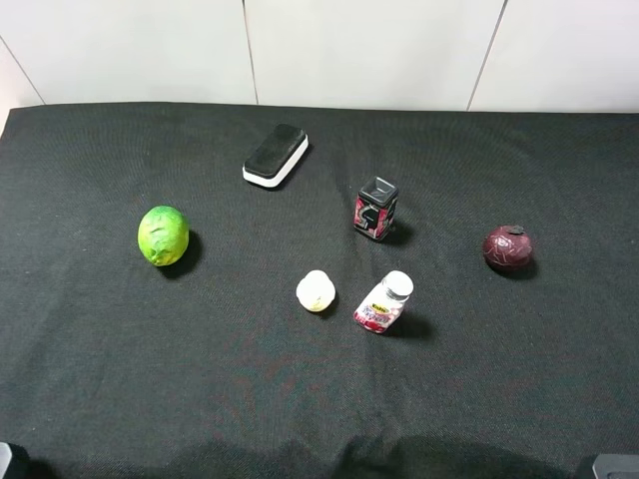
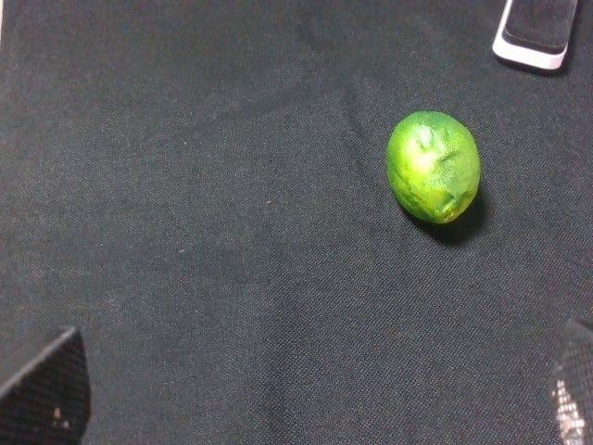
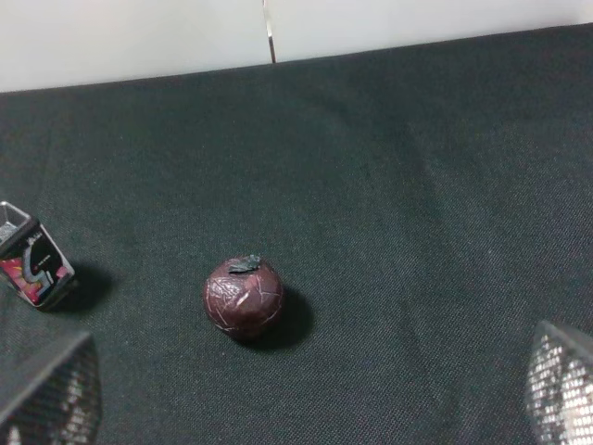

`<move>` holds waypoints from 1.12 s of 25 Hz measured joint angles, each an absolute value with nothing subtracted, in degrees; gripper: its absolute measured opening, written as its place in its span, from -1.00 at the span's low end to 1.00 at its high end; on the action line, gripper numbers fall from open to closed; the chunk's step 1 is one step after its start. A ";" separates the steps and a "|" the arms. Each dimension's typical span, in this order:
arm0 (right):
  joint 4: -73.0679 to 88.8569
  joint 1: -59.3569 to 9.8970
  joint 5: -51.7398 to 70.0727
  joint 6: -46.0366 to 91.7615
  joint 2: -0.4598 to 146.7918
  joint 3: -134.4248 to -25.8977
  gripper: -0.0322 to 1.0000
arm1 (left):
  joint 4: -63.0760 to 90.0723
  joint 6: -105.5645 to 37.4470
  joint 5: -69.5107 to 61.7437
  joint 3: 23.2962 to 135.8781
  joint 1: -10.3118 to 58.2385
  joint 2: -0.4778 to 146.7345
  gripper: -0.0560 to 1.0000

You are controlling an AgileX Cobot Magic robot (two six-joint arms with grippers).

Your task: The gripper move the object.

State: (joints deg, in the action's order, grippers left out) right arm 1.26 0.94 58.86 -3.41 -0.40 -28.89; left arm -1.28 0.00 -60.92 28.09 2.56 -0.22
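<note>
The dark maroon ball [image 1: 508,247] with a ridged pattern and a small dark stem sits on the black cloth at the right. It also shows in the right wrist view [image 3: 244,296], ahead of my right gripper [image 3: 306,399]. That gripper is open and empty, with only its fingertips [image 3: 51,389] in the corners. My left gripper [image 2: 310,408] is open and empty too, with a green lime-like fruit [image 2: 433,166] ahead of it. Both grippers stay at the table's near edge, far from the ball.
On the black cloth [image 1: 120,379] lie the green fruit [image 1: 163,236] at left, a black-and-white eraser [image 1: 276,155] at the back, a small black-red box [image 1: 376,209], a pale yellowish ball [image 1: 316,290] and a small white-capped bottle [image 1: 383,303] in the middle. A white wall stands behind.
</note>
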 joint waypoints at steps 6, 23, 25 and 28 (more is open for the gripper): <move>1.26 0.94 58.81 -2.73 -0.03 -28.89 0.41 | -1.28 0.00 -60.92 28.09 2.56 -0.22 0.97; 1.26 0.94 57.54 -2.30 37.28 -39.91 0.41 | -1.28 0.00 -60.92 28.09 2.56 -0.22 0.97; 1.26 0.94 57.49 -2.30 42.21 -42.12 0.41 | -1.28 0.00 -60.92 28.09 2.56 -0.22 0.97; 1.26 0.94 57.44 -2.30 48.66 -45.79 0.41 | -1.28 0.00 -60.92 28.09 2.56 -0.22 0.97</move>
State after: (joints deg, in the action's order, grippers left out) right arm 1.26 0.94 57.44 -2.30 48.66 -45.79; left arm -1.28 0.00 -60.92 28.09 2.56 -0.22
